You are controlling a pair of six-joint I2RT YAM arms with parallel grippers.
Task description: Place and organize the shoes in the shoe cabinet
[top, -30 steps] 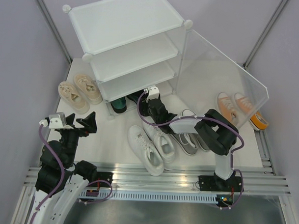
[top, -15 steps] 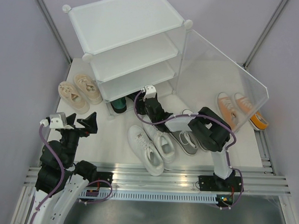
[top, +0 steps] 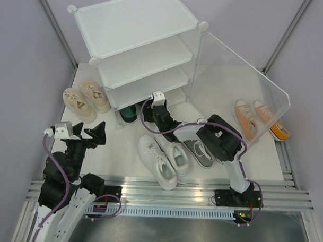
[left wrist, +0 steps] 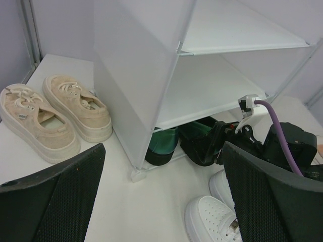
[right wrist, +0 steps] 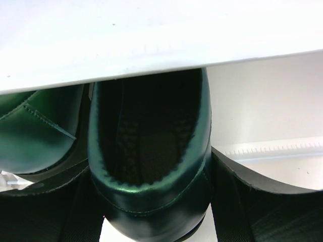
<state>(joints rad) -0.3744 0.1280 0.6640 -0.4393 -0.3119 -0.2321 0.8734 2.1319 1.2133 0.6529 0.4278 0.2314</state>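
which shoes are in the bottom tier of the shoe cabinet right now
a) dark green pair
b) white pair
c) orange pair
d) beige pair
a: the dark green shoes sit under the lowest shelf of the shoe cabinet, while the beige pair, white pair and orange pair all lie outside it.

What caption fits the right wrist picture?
Right gripper clamps the heel of a dark green shoe under the shoe cabinet shelf.

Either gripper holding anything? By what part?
Right gripper grips the green shoe by its heel, one finger on each side. Left gripper is open and empty.
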